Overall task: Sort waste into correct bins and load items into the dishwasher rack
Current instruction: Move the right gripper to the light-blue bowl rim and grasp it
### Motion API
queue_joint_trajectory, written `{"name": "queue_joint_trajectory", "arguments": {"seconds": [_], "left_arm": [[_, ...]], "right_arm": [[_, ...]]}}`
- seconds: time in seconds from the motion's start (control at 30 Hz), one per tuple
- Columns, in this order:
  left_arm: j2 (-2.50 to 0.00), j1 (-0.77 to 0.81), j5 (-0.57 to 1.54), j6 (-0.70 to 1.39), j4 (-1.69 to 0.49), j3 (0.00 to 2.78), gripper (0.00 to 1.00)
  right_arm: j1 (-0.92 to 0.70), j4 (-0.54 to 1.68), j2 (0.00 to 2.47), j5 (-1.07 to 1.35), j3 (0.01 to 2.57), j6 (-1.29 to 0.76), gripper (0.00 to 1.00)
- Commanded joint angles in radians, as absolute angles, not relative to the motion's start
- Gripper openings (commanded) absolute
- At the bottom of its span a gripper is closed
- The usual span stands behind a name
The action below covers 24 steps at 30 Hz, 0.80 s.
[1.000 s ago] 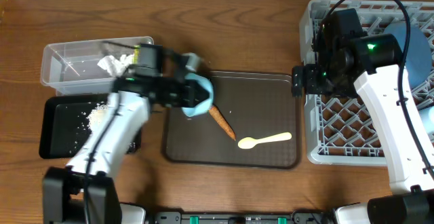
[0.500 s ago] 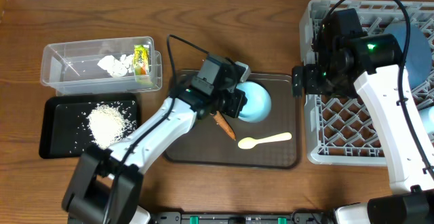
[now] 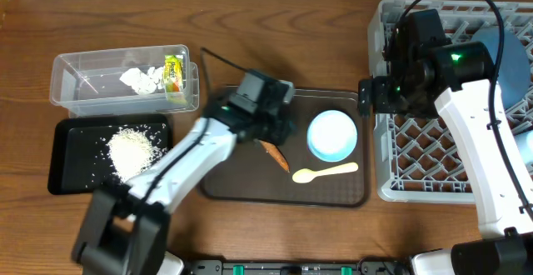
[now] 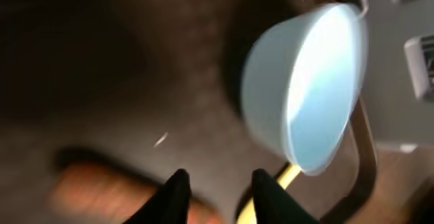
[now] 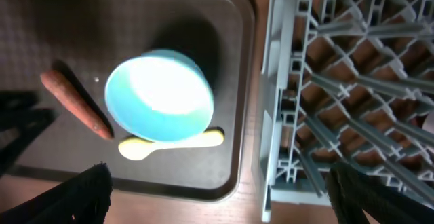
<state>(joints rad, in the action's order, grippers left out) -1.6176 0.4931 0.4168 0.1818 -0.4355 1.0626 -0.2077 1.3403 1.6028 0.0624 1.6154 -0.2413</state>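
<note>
- The left end effector point(image 4: 220, 191) hangs low over the brown serving tray point(image 3: 250, 187). Its two dark fingers stand partly apart with the tray, the carrot's end and part of the spoon showing between them, but it grips nothing.
- The light blue cup point(image 3: 333, 135) sits mouth-up on that tray, near the end effector on the robot's right and clear of both fingers. In the left wrist view it lies up and to the right of the fingertips.
- The orange carrot piece point(image 3: 273, 154) lies on the tray just beside the left fingers. The wrist view is blurred there, so contact cannot be judged.
- The pale yellow spoon point(image 3: 325, 172) lies on the tray just beside the cup's near edge.
- The right end effector point(image 5: 227, 191) is at the rim of the grey rack point(image 3: 433, 158), spread wide and empty (only its fingertips show, at the bottom corners of its own view).
- On the worktop point(image 3: 291, 42) to the left, the clear tub point(image 3: 75, 87) holds a tissue wad point(image 3: 141, 77) and the yellow-green wrapper point(image 3: 173, 73).
- The black tray point(image 3: 67, 162) holds the rice point(image 3: 133, 150).
</note>
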Motion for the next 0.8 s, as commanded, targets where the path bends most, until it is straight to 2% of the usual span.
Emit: {"name": "queue_joint_trajectory", "arguments": {"seconds": [0.0, 0.2, 0.37, 0.77], "left_arm": [[-1.520, 0.401, 0.389, 0.181, -0.549, 1.084, 0.38], [-1.436, 0.209, 0.274, 0.181, -0.807, 1.084, 0.50], [-1.428, 0.073, 0.271, 0.181, -0.918, 1.084, 0.52], [-1.428, 0.033, 0.272, 0.182, -0.942, 1.084, 0.52]], "right_arm": [[-0.204, 1.308, 1.607, 0.057, 1.615, -0.239, 0.99], [-0.226, 1.215, 1.607, 0.065, 1.566, -0.238, 0.99], [-0.251, 1.087, 1.607, 0.082, 1.427, -0.238, 0.99], [-0.275, 0.663, 1.607, 0.120, 1.089, -0.239, 0.93]]}}
